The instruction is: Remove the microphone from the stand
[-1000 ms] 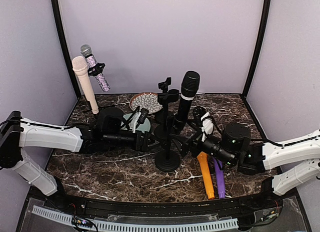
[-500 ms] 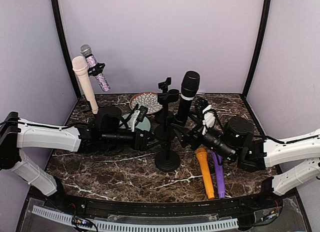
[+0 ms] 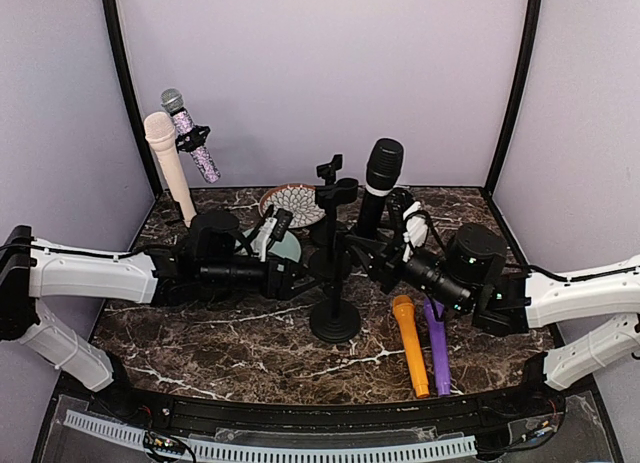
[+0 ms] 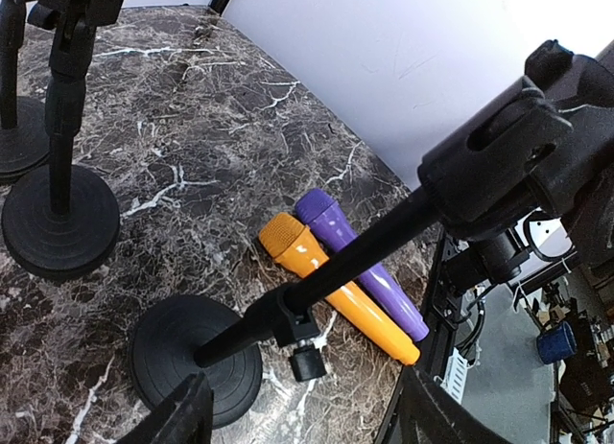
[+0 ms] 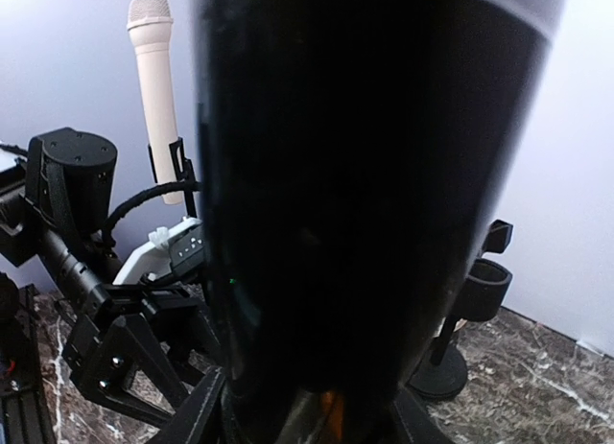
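The mic (image 3: 381, 173) I'm after is black, with a mesh head, a pale grey ring under the head and a glossy dark body. It stands head up, leaning slightly, just right of the centre stand (image 3: 335, 321). My right claw (image 3: 372, 251) is clenched on its lower body. In the right wrist view the mic (image 5: 365, 175) fills most of the picture and both fingers (image 5: 200, 415) lie against its sides. Its foot is hidden behind the claw, so I can't tell whether it sits in the clip.

My left claw (image 3: 300, 278) is just left of the stand's pole, released. From the left wrist I see its fingers (image 4: 177, 420) spread wide with nothing between them, and the pole (image 4: 336, 271) crossing beyond them.

The bench (image 3: 240, 343) is dark brown marble with white veins. Pale lilac walls (image 3: 320, 73) close it in, with black posts (image 3: 125, 93) at the back corners.

I count five mics:
- the black one
- an orange mic (image 3: 411, 348) and a purple mic (image 3: 437, 348), lying side by side on the bench with a small gap between them
- a cream mic (image 3: 165, 168), raised at back left
- a glitter mic (image 3: 195, 143) beside the cream one, also raised

The left wrist view shows three round stand bases. One patterned plate (image 3: 290, 201) sits at the back. One empty clip (image 5: 484, 286) shows behind the black mic.
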Controlling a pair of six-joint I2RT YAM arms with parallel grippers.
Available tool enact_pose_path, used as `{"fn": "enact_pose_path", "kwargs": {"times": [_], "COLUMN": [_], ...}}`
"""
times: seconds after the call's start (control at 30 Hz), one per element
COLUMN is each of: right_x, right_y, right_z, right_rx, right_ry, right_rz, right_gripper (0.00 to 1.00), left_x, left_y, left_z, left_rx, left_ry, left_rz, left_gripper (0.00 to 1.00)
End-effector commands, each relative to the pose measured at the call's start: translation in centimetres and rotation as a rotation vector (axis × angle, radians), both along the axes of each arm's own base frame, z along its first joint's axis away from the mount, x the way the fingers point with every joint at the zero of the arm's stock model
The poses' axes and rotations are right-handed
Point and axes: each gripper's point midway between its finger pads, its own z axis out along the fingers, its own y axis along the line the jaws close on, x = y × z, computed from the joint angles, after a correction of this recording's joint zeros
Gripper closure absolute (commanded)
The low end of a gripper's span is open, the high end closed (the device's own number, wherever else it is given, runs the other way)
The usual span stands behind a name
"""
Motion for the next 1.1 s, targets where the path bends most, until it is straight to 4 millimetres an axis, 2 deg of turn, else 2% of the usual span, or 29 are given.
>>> {"fn": "enact_pose_path", "kwargs": {"times": [0.0, 0.2, 0.43, 0.63, 0.93, 1.07], "right_x": [-0.2, -1.2, -1.7, -1.7, -1.7, -1.7], "right_y": [0.5, 1.2, 1.0, 1.0, 1.3, 0.8], "right_z": [0.6, -1.9, -4.6, -6.8, -8.5, -8.3], "right_rx": [-0.001, -0.108, -0.183, -0.187, -0.152, -0.144], "right_ry": [-0.007, 0.020, 0.056, 0.076, 0.089, 0.084], "right_rz": [0.049, 0.123, 0.148, 0.150, 0.156, 0.141], "right_gripper": [0.63, 0.69, 0.70, 0.69, 0.67, 0.57], "left_x": [-0.2, -0.4, -0.8, -1.1, -1.1, -0.8], "left_y": [0.7, 0.9, 0.6, -0.2, -1.7, -2.6], "left_z": [1.1, 2.0, 3.5, 3.9, 3.7, 3.4], "left_rx": [-0.006, -0.004, -0.017, -0.013, -0.035, -0.048], "left_ry": [-0.052, -0.116, -0.175, -0.235, -0.329, -0.411], "left_rz": [-0.006, -0.040, -0.112, -0.189, -0.296, -0.337], "left_gripper": [0.31, 0.31, 0.31, 0.31, 0.31, 0.31]}}
